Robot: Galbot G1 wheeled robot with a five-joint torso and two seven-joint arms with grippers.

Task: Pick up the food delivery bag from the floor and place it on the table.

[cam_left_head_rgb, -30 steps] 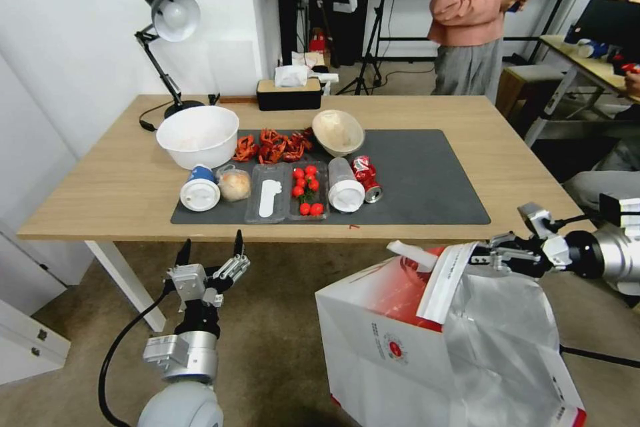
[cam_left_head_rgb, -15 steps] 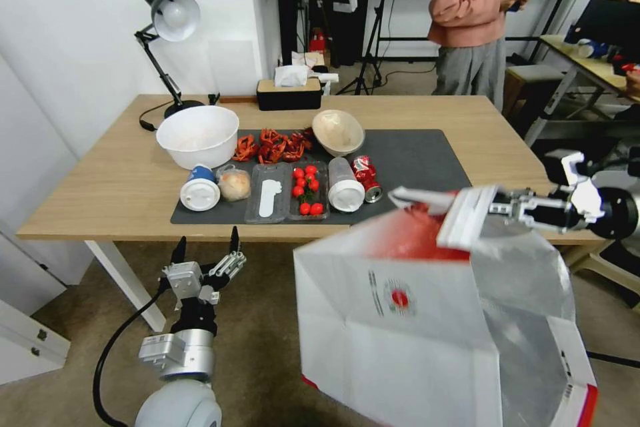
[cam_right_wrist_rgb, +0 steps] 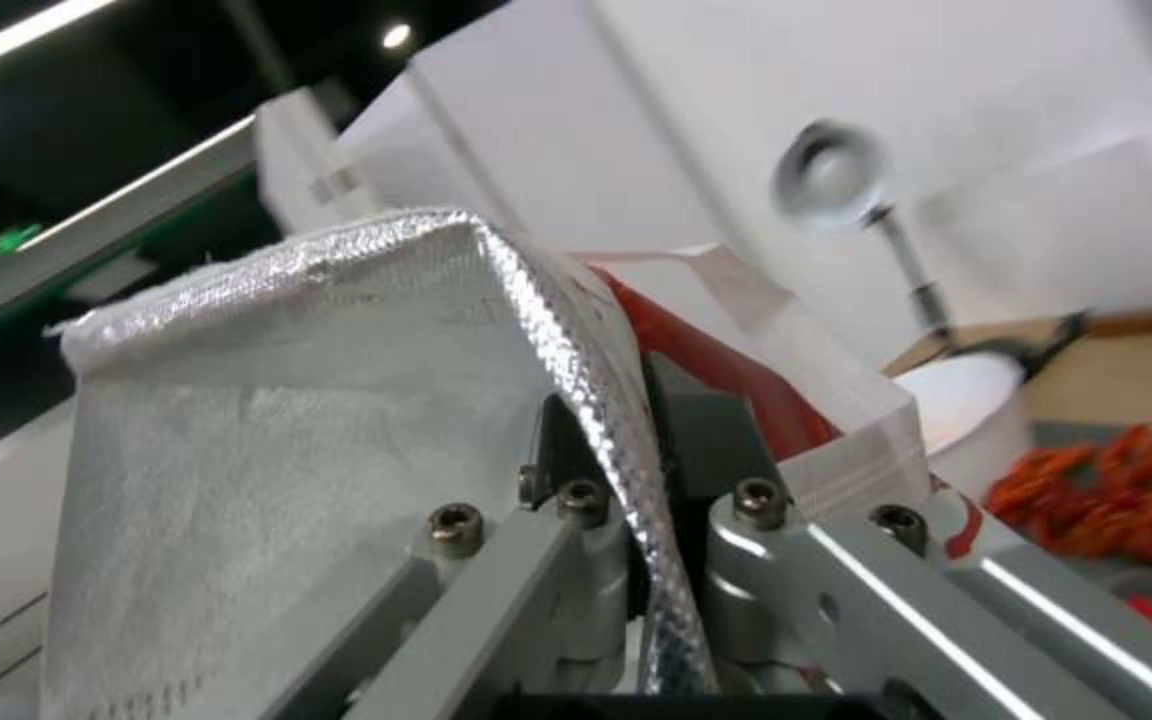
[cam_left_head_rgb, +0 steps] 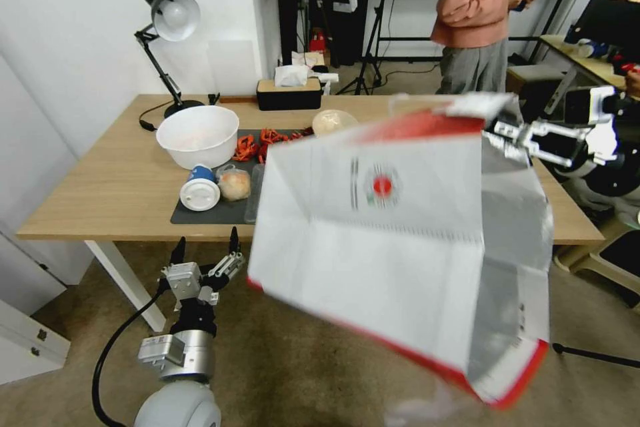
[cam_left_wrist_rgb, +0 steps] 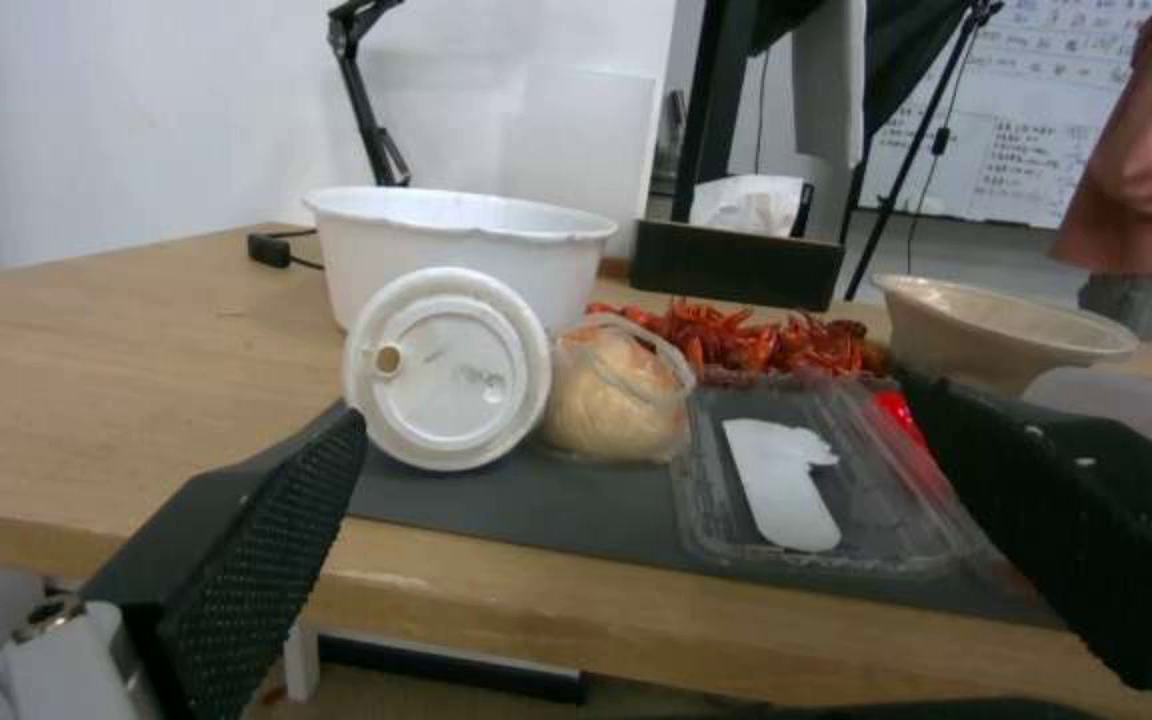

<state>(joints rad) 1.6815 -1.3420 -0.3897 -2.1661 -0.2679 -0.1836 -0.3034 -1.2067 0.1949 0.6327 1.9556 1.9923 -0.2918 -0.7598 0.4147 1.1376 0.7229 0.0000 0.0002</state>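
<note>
The right gripper (cam_left_head_rgb: 513, 137) has its jaws clamped on the foil-lined top rim of the food delivery bag (cam_left_head_rgb: 393, 247); the bag hangs tilted in the air, clear of the floor (cam_left_head_rgb: 280, 360), in front of the worktop (cam_left_head_rgb: 100, 187); the left gripper (cam_left_head_rgb: 207, 253), jaws spread wide and empty, sits at 7 o'clock below the worktop edge.

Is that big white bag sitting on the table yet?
No, the food delivery bag hangs tilted in the air from the right gripper, above the floor.
</note>
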